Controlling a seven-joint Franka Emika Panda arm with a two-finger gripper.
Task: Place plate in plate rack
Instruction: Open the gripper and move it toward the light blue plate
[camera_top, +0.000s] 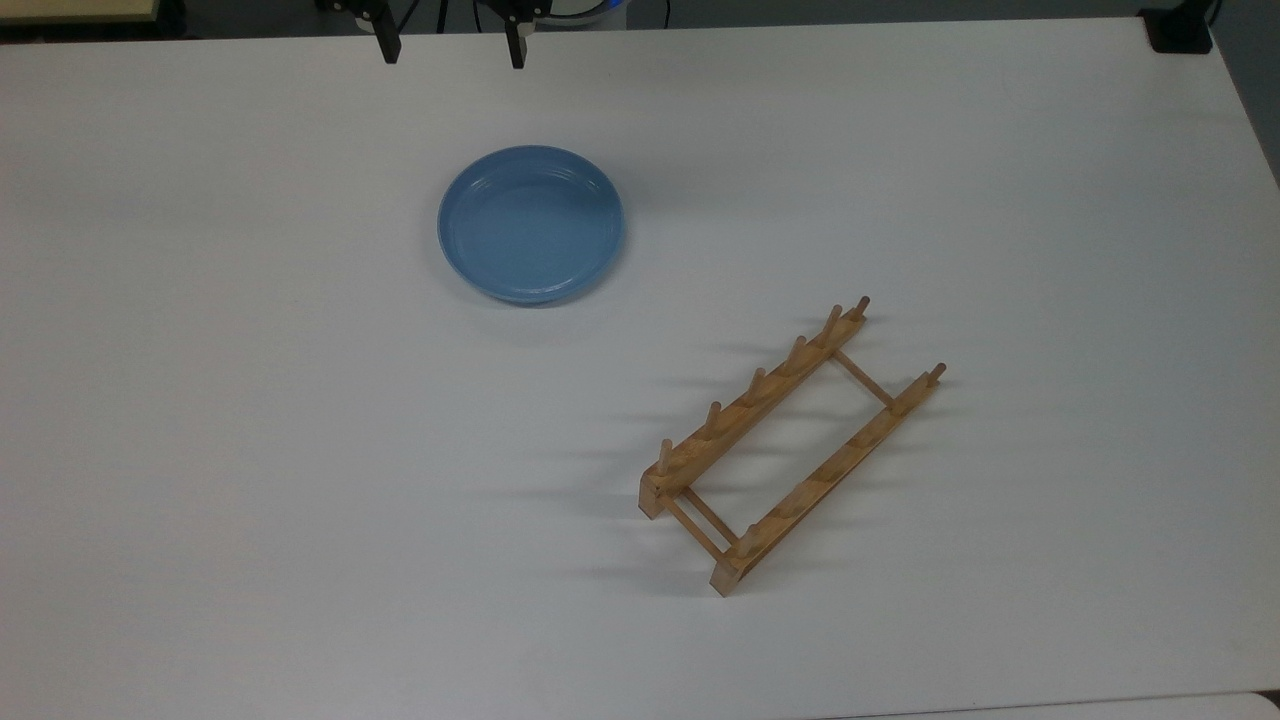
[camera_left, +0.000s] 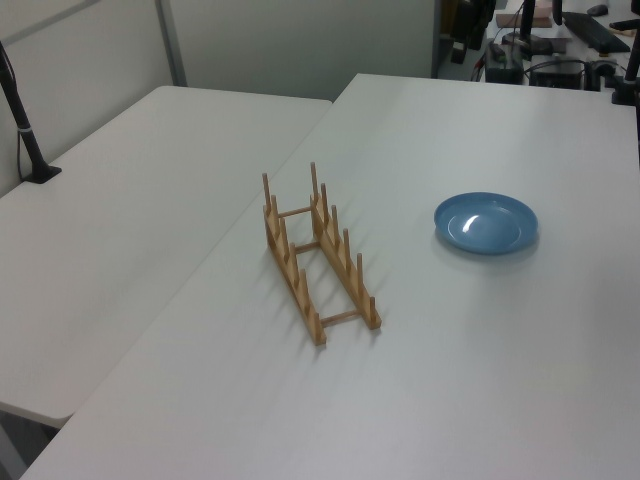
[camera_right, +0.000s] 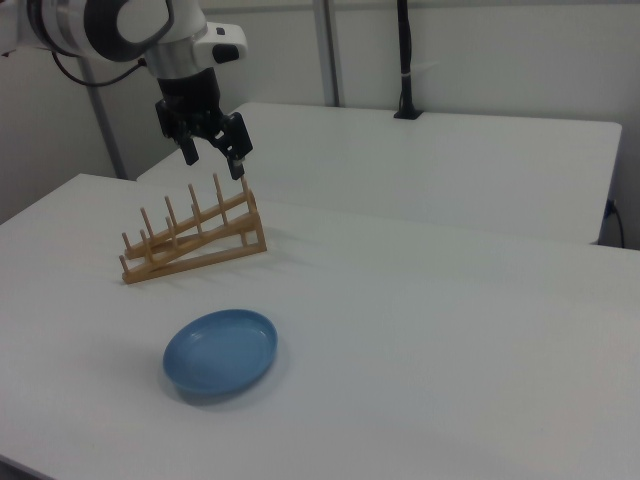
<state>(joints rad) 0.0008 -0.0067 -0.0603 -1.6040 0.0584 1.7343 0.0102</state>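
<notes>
In the top view the plate (camera_top: 531, 224) lies flat on the white desk (camera_top: 200, 400), left of centre and toward the far edge, with the plate rack (camera_top: 790, 445) well apart from it toward the top view's lower right, set diagonally with its pegs upright. At the top edge of the same view the gripper (camera_top: 452, 45) appears as two dark fingertips (camera_top: 390, 47) spread wide apart with nothing between them, beyond the plate's far side. The left view turns the order round: the plate rack (camera_left: 318, 257) stands near the middle and the plate (camera_left: 486, 222) rests to the left view's right, its glossy inside catching a pale reflection. That view also takes in a second white desk (camera_left: 120, 230) butted alongside, a black post (camera_left: 25, 130) standing on it, and cluttered equipment in the far background. The right view shows the white arm (camera_right: 120, 25) reaching in from the upper left, the gripper (camera_right: 213, 152) hanging open in the air, seen above the plate rack (camera_right: 193, 243); the plate (camera_right: 221, 352) lies nearer the camera, apart from both. A black pole (camera_right: 405, 60) rises from the farther desk behind.
</notes>
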